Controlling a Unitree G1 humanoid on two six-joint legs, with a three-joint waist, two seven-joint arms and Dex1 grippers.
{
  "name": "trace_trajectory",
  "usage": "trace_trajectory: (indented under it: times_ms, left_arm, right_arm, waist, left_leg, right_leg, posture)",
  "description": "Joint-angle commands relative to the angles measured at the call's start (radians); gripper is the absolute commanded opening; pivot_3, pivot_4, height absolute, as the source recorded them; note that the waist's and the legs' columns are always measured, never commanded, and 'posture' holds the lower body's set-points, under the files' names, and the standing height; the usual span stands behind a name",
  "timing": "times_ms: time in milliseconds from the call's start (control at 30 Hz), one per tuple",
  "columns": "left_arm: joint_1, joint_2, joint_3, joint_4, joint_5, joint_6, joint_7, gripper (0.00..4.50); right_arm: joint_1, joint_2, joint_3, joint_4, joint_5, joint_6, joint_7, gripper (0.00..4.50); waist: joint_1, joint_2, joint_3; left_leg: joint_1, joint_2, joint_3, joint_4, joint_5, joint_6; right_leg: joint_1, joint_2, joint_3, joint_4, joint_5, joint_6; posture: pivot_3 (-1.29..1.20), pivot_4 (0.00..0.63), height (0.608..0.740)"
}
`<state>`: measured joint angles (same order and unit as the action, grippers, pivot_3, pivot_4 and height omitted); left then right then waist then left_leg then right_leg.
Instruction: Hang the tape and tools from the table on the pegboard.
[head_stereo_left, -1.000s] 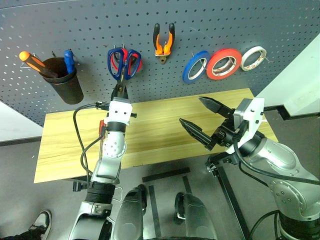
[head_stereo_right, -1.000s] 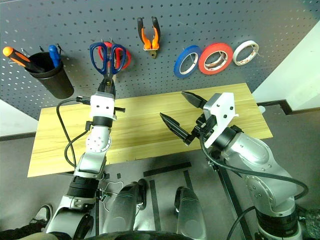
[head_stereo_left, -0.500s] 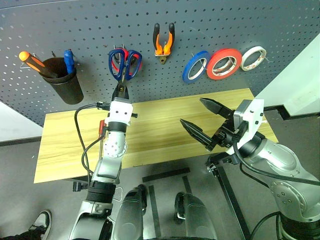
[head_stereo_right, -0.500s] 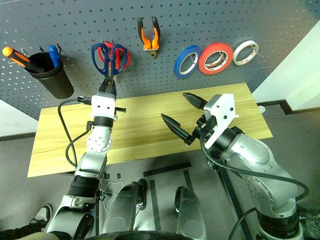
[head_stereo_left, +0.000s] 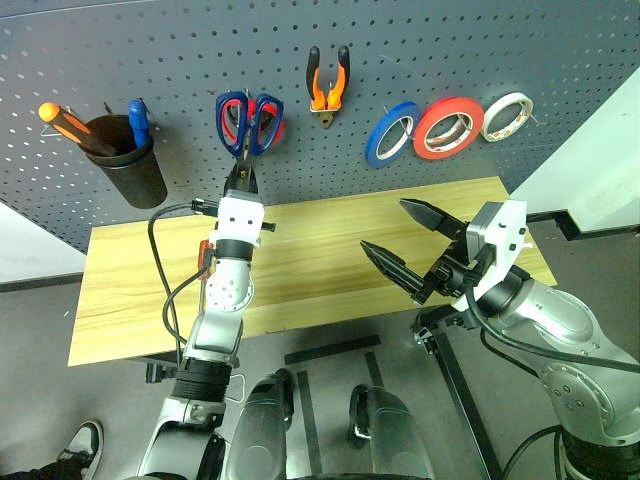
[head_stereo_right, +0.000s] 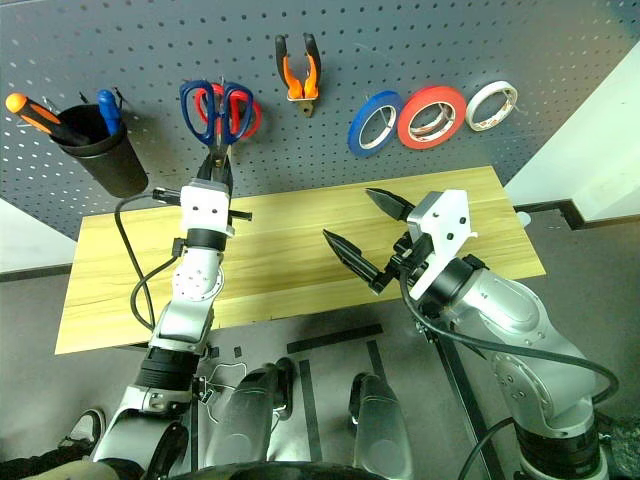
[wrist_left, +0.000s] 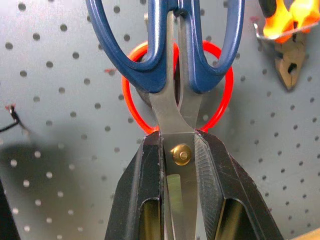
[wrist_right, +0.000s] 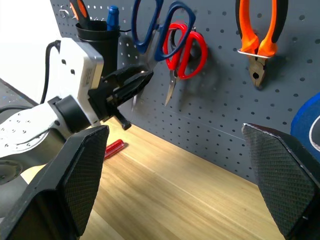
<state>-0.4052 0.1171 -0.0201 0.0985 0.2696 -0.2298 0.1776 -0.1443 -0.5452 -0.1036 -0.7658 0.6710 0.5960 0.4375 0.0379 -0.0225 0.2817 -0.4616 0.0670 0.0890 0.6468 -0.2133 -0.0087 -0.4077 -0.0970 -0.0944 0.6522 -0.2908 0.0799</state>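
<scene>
My left gripper (head_stereo_left: 241, 178) is shut on the blades of the dark blue-handled scissors (wrist_left: 165, 55). It holds them handles-up against the dark grey pegboard (head_stereo_left: 180, 50), right in front of a red-handled pair. The orange-and-black pliers (head_stereo_left: 328, 85) hang on the board, and the red tape (head_stereo_left: 448, 127) hangs further right. A small red-handled screwdriver (wrist_right: 114, 148) lies on the light wood table (head_stereo_left: 320, 240), close behind my left arm. Over the table's right half, my right gripper (head_stereo_left: 383, 223) hovers open and holds nothing.
A black cup (head_stereo_left: 128, 160) with an orange-handled and a blue-handled tool hangs at the board's left. A blue roll (head_stereo_left: 392, 133) and a white roll (head_stereo_left: 506, 115) flank the red tape. The red-handled scissors (wrist_right: 187, 52) hang behind the blue ones. A person's shoe (head_stereo_left: 85, 440) is on the floor at lower left.
</scene>
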Motion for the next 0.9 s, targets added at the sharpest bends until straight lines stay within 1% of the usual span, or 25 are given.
trace_trajectory:
  times_ms: [33, 433, 700, 900]
  left_arm:
    - [-0.024, -0.001, 0.015, 0.004, -0.02, -0.021, 0.005, 0.55]
    - [-0.054, -0.001, 0.024, 0.07, -0.032, -0.021, 0.019, 0.54]
    - [-0.124, 0.01, 0.06, 0.236, -0.062, -0.006, 0.038, 0.54]
    - [-0.142, 0.019, 0.044, 0.266, -0.047, -0.011, 0.039, 0.53]
  right_arm:
    - [0.003, -0.008, -0.012, -0.034, 0.001, -0.015, 0.002, 4.5]
    - [0.016, -0.013, -0.02, -0.04, 0.003, -0.013, -0.005, 4.5]
    - [0.018, -0.017, -0.022, -0.04, 0.006, -0.012, -0.006, 4.5]
    - [0.015, -0.02, -0.027, -0.048, 0.027, -0.016, 0.002, 4.5]
  waist:
    - [0.0, 0.0, 0.0]
    - [0.0, 0.0, 0.0]
    - [-0.001, 0.0, 0.0]
    - [-0.002, 0.0, 0.0]
  left_leg:
    - [0.0, 0.0, 0.0, 0.0, 0.0, 0.0]
    - [0.0, 0.0, 0.0, 0.0, 0.0, 0.0]
    - [0.0, 0.0, 0.0, 0.001, 0.0, 0.0]
    - [0.0, 0.0, 0.0, 0.001, 0.0, 0.0]
  right_leg:
    - [0.0, 0.0, 0.0, 0.0, 0.0, 0.0]
    - [0.0, 0.0, 0.0, 0.001, 0.0, 0.0]
    - [0.0, 0.0, 0.0, 0.001, 0.0, 0.0]
    - [0.0, 0.0, 0.0, 0.001, 0.0, 0.0]
  posture:
    - [-0.01, 0.3, 0.74]
    - [-0.01, 0.304, 0.74]
    - [-0.02, 0.305, 0.74]
    - [-0.01, 0.301, 0.74]
